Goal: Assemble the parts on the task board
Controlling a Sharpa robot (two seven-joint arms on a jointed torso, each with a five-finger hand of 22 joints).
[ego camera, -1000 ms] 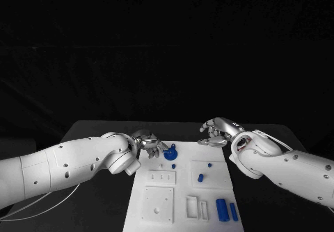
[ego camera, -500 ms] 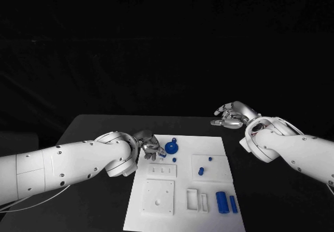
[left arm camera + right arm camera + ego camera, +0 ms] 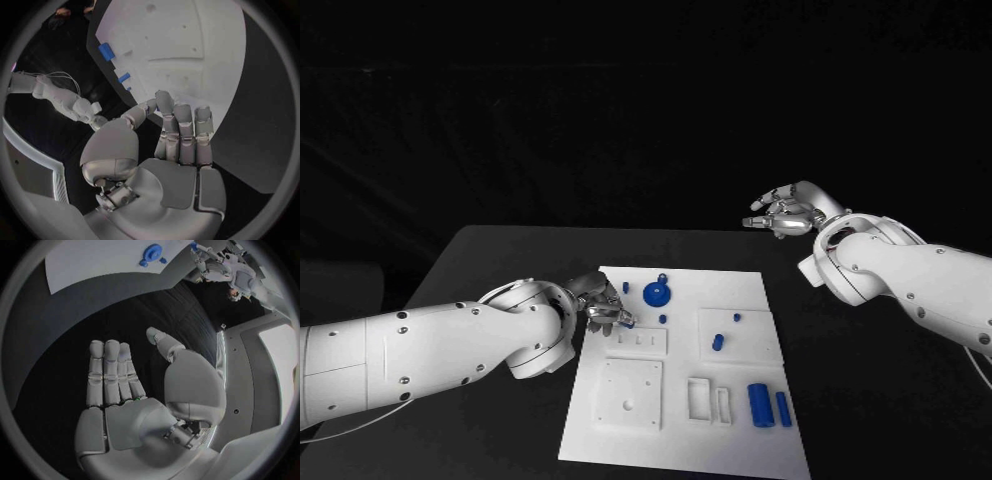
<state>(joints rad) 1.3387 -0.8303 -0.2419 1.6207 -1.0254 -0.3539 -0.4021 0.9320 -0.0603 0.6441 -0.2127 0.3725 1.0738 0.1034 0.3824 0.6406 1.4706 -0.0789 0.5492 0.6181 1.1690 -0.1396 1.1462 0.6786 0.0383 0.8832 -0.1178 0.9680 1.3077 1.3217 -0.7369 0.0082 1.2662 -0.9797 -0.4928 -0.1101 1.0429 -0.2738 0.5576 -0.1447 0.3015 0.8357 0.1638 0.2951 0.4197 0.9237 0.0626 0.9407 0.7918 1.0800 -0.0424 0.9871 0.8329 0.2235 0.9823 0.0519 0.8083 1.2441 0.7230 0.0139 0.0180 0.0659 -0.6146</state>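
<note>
1. Head view: board [image 3: 678,400] lies flat on the bench [image 3: 488,260], long axis running from near edge to far edge.
2. Blue disc part [image 3: 656,294] sits at the board's far end; a small blue peg [image 3: 626,288] just beside it on the left, another small one [image 3: 662,319] just nearer.
3. Short blue pin [image 3: 717,342] lies on the raised square block at mid-right, long axis roughly near-to-far.
4. Two blue bars [image 3: 760,405] lie side by side at the near right, both pointing near-to-far, next to the slotted white block [image 3: 708,401].
5. Left hand [image 3: 600,303] at the board's left edge, near the disc; thumb and fingertips closed together in the left wrist view [image 3: 178,145], holding a small blue peg.
6. Right hand [image 3: 785,215] raised over the bench's far right, well apart from the board; fingers loosely spread, holding nothing [image 3: 125,395].
</note>
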